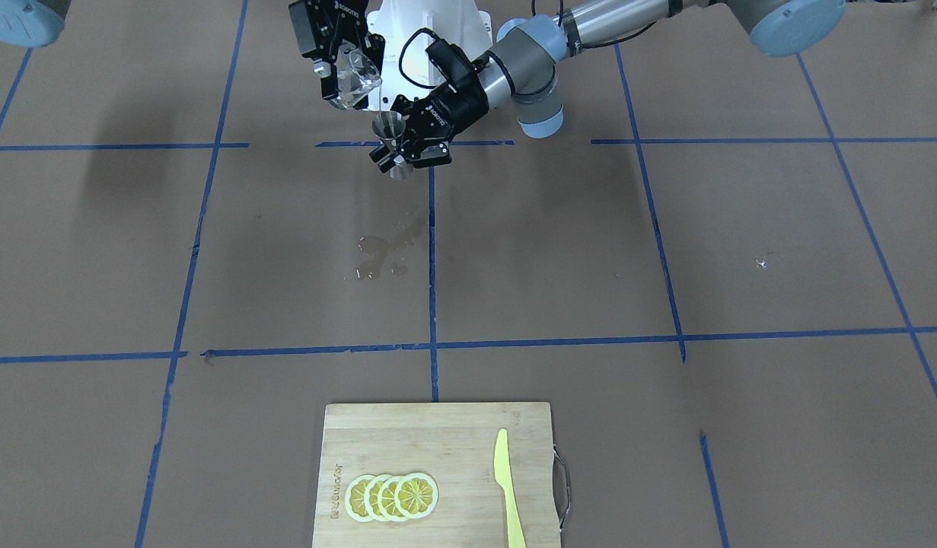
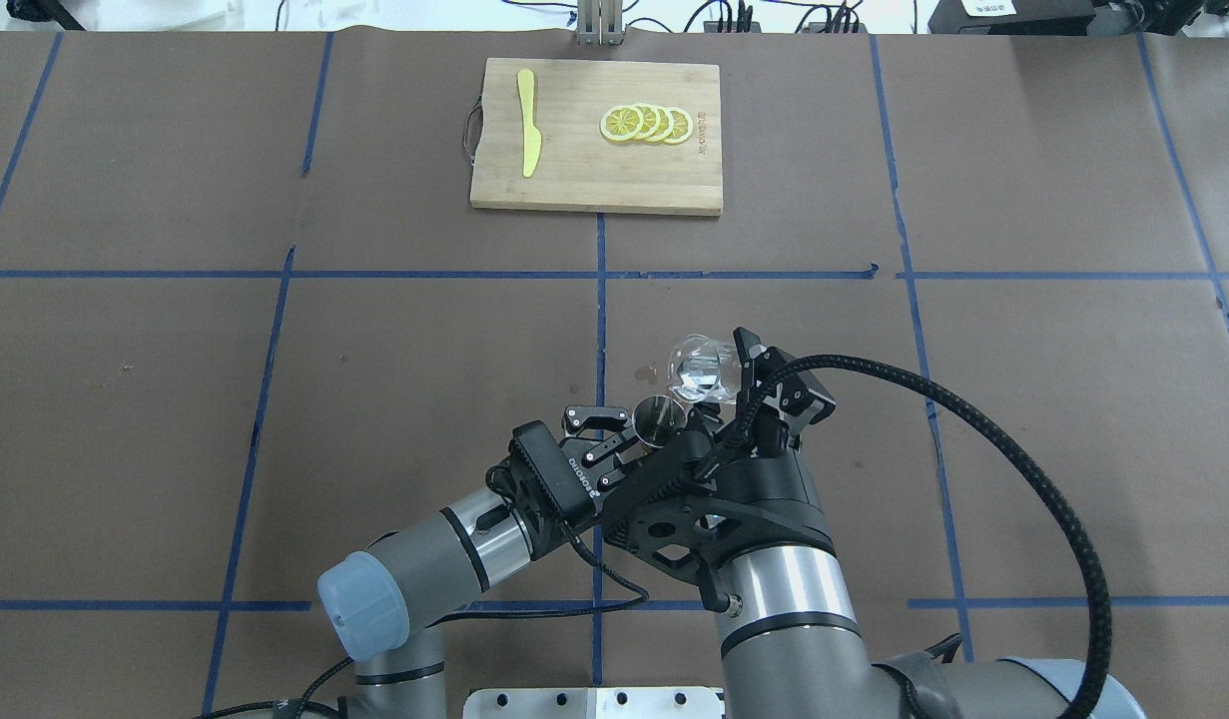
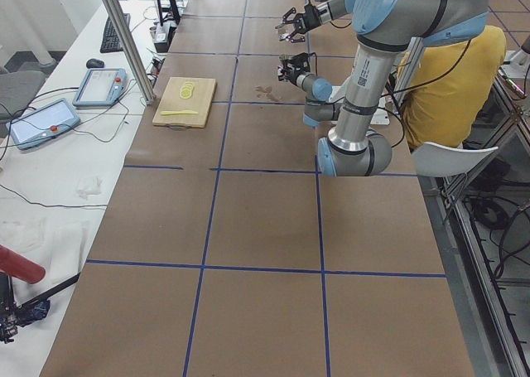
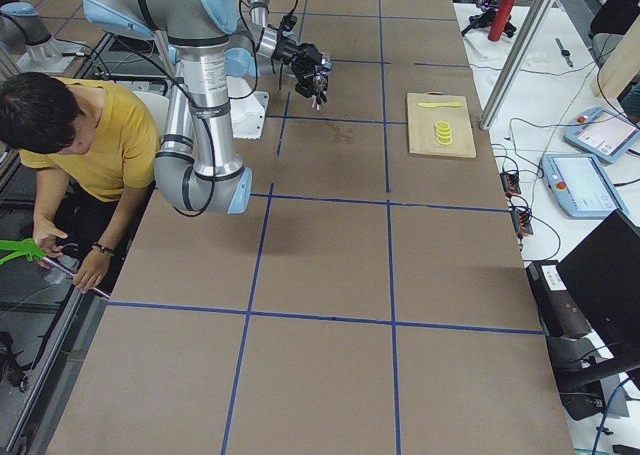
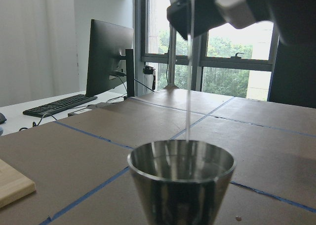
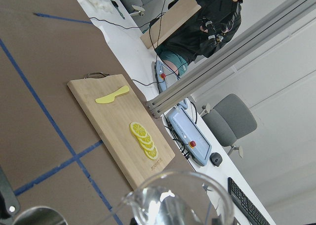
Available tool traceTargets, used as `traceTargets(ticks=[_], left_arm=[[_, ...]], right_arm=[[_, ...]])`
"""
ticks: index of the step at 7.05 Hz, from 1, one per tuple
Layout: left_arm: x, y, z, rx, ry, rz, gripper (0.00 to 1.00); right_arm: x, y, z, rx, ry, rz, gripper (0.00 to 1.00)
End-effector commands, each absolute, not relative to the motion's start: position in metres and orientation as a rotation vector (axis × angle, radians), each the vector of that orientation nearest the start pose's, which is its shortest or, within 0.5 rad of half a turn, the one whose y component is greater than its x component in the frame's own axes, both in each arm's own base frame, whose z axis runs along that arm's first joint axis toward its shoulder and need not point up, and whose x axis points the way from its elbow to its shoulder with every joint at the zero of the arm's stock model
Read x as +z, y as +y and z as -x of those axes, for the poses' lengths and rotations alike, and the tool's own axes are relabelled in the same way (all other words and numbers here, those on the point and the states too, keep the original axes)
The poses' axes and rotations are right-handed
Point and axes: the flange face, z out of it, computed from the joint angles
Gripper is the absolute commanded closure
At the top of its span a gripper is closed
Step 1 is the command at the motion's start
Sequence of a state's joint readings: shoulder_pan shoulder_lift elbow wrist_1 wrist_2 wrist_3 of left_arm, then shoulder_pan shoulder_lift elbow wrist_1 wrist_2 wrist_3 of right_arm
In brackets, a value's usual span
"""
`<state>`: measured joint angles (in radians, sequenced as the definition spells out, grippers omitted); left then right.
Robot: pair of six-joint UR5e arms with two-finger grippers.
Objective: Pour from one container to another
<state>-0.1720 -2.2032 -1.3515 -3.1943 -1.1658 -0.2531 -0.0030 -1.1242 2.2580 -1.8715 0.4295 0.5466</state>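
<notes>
Nearest the robot's base, the left hand [image 1: 398, 152] has its two black fingers closed on the narrow waist of the small shiny stainless-steel jigger [image 1: 388, 125], an hourglass of two cones. It holds the jigger upright, wide mouth up, raised above the brown paper-covered bench [image 2: 374, 350] with its blue tape grid.

Just above the jigger, a little toward the robot's right, the right hand [image 2: 736, 377] is clamped on the sides of the small clear glass measuring cup [image 1: 359, 74]. The cup is tipped over, with its lip pointing down at the jigger's mouth; cup and jigger are near each other but apart. In the left wrist view a thin clear stream of liquid [image 5: 189, 86] falls straight from the cup into the middle of the jigger's open top. How full the jigger is cannot be told.

On the bench a short way beyond the jigger lies a dark wet patch [image 1: 380, 255] of spilled drops on the paper.

Well beyond the jigger, at the bench's far edge, lies a rectangular light wooden cutting board [image 2: 594, 185] with a metal handle [image 2: 469, 130] on its end. A row of overlapping yellow lemon slices [image 2: 646, 123] sits on it almost straight beyond the jigger. A flat yellow plastic knife [image 2: 527, 135] lies on it farther to the robot's left than the jigger.
</notes>
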Motion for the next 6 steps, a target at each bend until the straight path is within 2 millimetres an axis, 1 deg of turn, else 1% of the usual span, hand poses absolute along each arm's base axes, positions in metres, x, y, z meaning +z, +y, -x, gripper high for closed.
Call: traceTargets(ticks=[1,6], left_arm=[[0.2159,-0.2807,-0.6084,0.320,1.298,-1.540,1.00],[0.2166,-0.2808,-0.6091,0.322,1.296,-1.538,1.00]], right_arm=[[0.1413,-0.2218,0.4506,-0.434,-0.086,-1.283,1.00],[0.1421,-0.2221,0.4498,-0.492,-0.029,-1.289,1.00]])
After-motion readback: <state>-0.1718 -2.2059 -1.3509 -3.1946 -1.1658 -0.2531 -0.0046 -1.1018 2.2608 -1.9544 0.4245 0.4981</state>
